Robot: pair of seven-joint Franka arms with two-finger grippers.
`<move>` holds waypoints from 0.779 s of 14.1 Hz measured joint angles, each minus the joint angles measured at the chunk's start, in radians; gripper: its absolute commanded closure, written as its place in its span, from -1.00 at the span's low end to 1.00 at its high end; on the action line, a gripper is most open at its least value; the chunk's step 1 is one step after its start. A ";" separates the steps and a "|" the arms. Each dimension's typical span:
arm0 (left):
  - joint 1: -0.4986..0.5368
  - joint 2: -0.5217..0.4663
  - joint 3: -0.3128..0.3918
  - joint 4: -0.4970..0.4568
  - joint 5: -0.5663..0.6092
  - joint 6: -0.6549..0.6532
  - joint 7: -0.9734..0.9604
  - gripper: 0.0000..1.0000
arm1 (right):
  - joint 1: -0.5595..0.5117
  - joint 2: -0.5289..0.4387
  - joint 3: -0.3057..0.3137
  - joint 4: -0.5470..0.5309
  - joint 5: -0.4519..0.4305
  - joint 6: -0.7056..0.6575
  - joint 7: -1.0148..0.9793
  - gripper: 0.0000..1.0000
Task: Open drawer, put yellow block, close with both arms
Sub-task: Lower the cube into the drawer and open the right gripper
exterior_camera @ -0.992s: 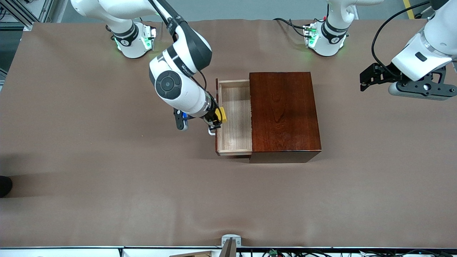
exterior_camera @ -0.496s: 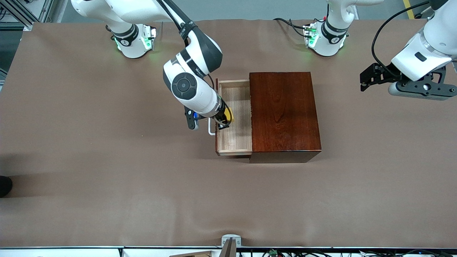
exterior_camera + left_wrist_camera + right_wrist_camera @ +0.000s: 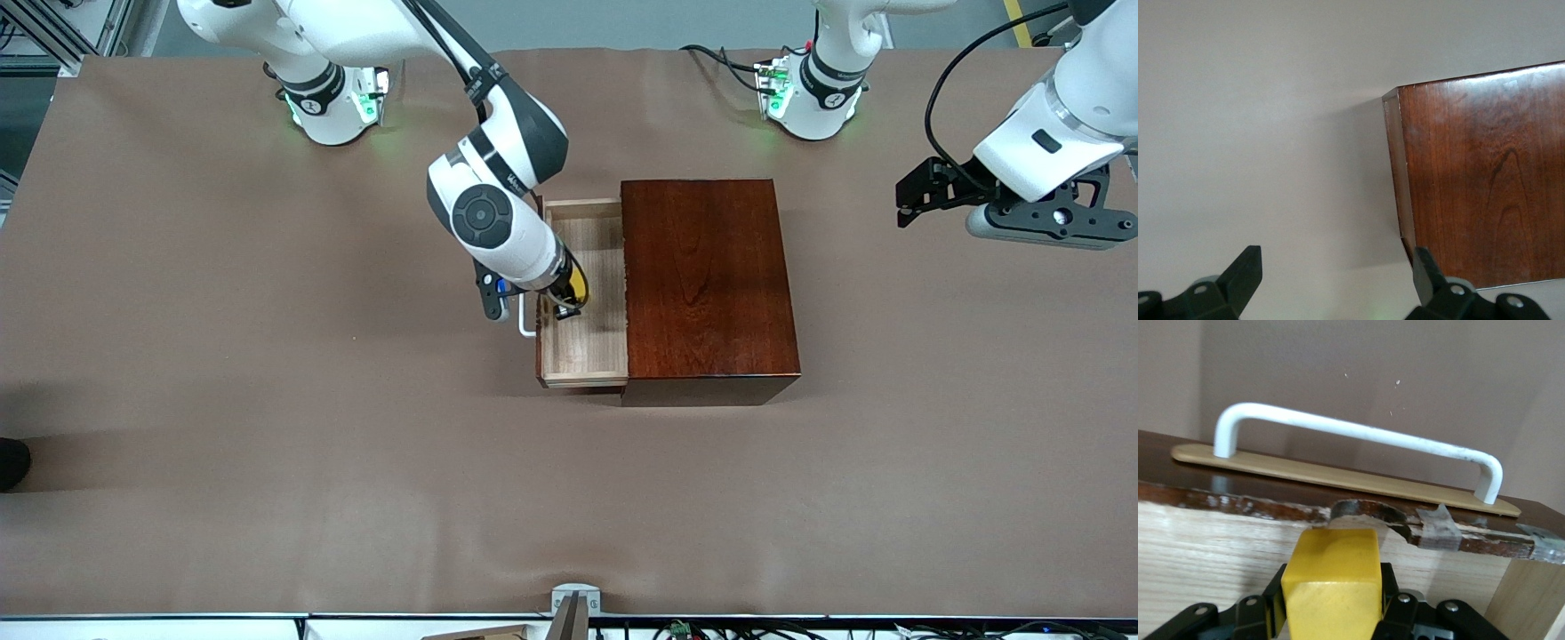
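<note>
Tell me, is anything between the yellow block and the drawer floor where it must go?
Nothing visible. The right gripper holds the yellow block over the open drawer, just inside its front with the white handle. The left gripper waits open, beside the box.

The table (image 3: 267, 400) before me was covered in a plain brown cloth; the dark mahogany box (image 3: 707, 284) stood directly on it, about midway between my two bases (image 3: 333, 102); its drawer (image 3: 582, 342) stood pulled out toward my right arm's end.
</note>
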 measured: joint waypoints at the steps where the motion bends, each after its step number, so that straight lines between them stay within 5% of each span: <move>1: 0.000 0.000 0.000 0.000 0.000 0.000 0.000 -1.00 | 0.004 0.003 0.000 -0.001 0.000 0.001 0.000 1.00; 3: 0.000 0.000 -0.001 0.000 0.000 0.000 0.000 -1.00 | 0.008 0.006 0.000 -0.005 0.000 0.003 0.001 0.88; 5: -0.002 0.000 -0.002 0.000 0.000 0.000 0.000 -1.00 | 0.008 0.006 -0.001 -0.007 0.000 0.004 0.001 -0.64; 6: -0.002 0.000 -0.002 0.000 0.000 0.000 0.000 -1.00 | 0.008 0.006 -0.001 -0.008 0.000 0.004 0.001 -0.98; 11: -0.002 0.000 -0.002 0.000 0.000 0.000 0.000 -1.00 | 0.006 0.006 -0.015 -0.006 0.000 0.004 0.017 -1.00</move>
